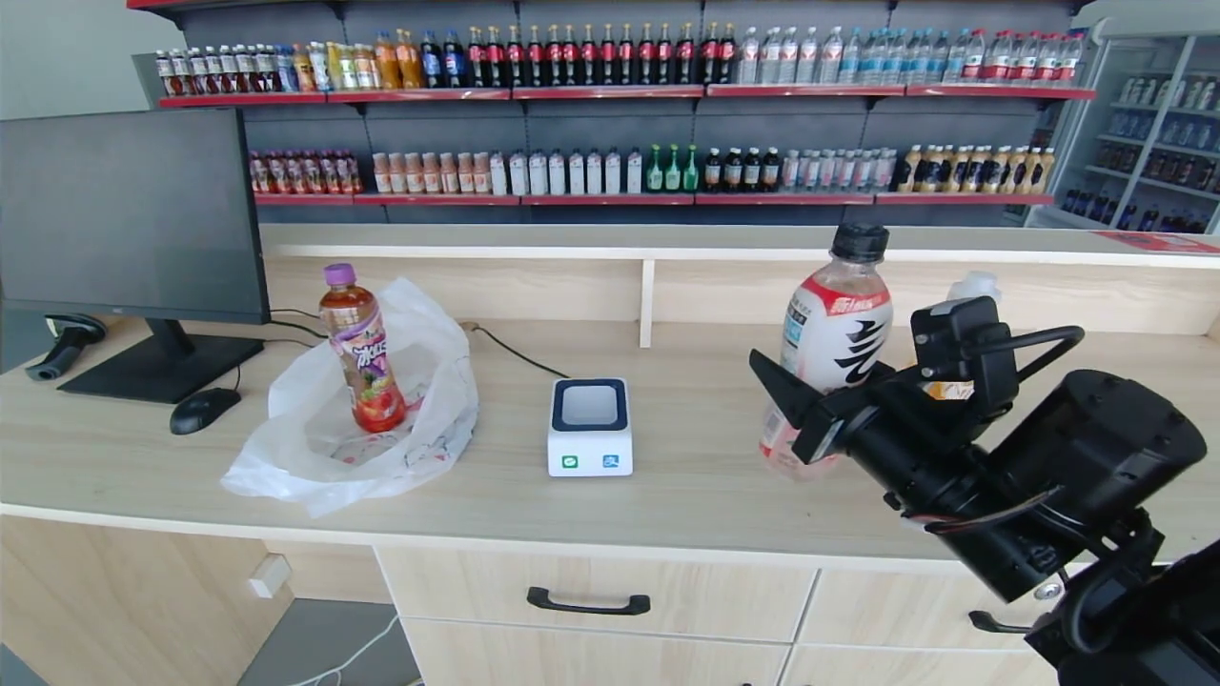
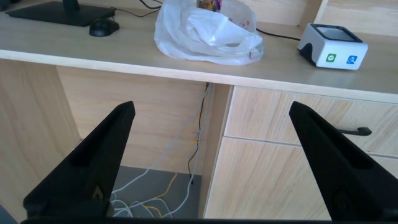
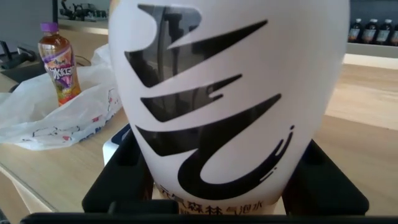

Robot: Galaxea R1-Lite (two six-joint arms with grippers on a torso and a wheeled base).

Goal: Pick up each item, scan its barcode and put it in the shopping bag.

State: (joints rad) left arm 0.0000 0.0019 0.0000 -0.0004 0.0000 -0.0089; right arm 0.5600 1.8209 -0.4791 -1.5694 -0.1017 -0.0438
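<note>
Counter [image 1: 686,495]: pale wood, bearing everything below. Monitor [image 1: 129,214]: dark, at the robot's far left, well apart from the work. Shopping bag [image 1: 305,448]: white plastic, slumped open between monitor and scanner, its mouth gaping so items can probably be dropped in upright. White-labelled bottle [image 1: 837,329]: black cap, tilted a little, pinched round its lower body by the right gripper [image 1: 805,400], its bold label facing the wrist camera. It is held low, most likely so the label stays free to turn toward the scanner. Whether its base touches the counter cannot be told. Left gripper [image 2: 211,168]: fingers spread wide with nothing between them, hanging below the counter edge before the cabinet fronts. Orange drink bottle [image 1: 362,353]: purple cap, standing upright inside the bag, seemingly done with. Scanner [image 1: 589,424]: small white box, glass window facing up, just beside the bag and near the held bottle, with bare counter between them. Mouse [image 1: 203,410]: black, beside the monitor foot. Further bottle [image 1: 972,286]: pale cap, mostly hidden behind the right arm, apparently one more item to scan.
</note>
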